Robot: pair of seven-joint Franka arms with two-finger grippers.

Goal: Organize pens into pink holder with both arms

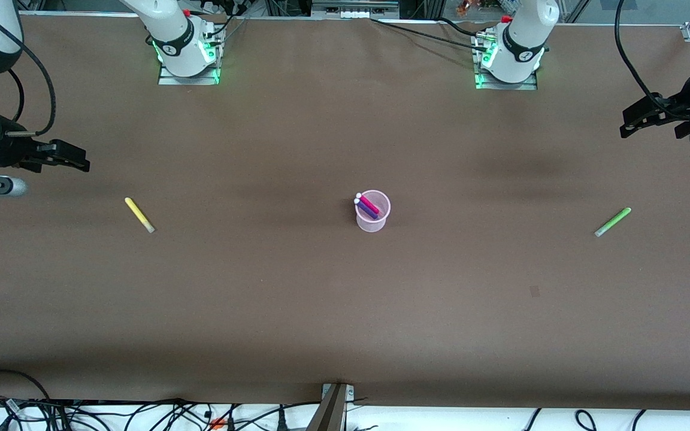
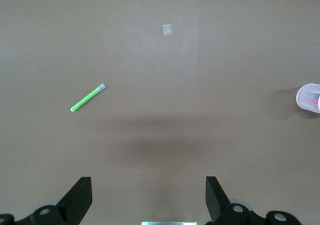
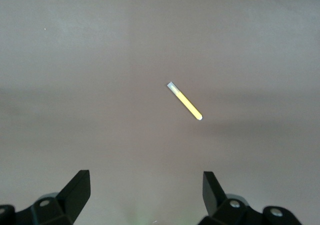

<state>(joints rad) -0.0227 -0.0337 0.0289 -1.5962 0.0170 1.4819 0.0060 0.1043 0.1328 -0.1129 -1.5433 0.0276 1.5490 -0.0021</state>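
The pink holder (image 1: 373, 211) stands upright at the table's middle with the magenta pen (image 1: 368, 203) and the dark purple pen (image 1: 366, 208) leaning in it. The holder's edge also shows in the left wrist view (image 2: 309, 98). The yellow pen (image 1: 139, 215) lies flat toward the right arm's end; it shows in the right wrist view (image 3: 184, 101). The light green pen (image 1: 613, 222) lies flat toward the left arm's end; it shows in the left wrist view (image 2: 88, 97). My left gripper (image 1: 625, 127) (image 2: 149, 197) is open and empty, up at its end of the table. My right gripper (image 1: 84, 163) (image 3: 145, 195) is open and empty at its end.
The brown table (image 1: 345, 311) carries only the holder and the two loose pens. A small pale patch (image 1: 535, 291) marks the surface nearer the front camera than the green pen; it also shows in the left wrist view (image 2: 167, 29). Cables lie along the front edge.
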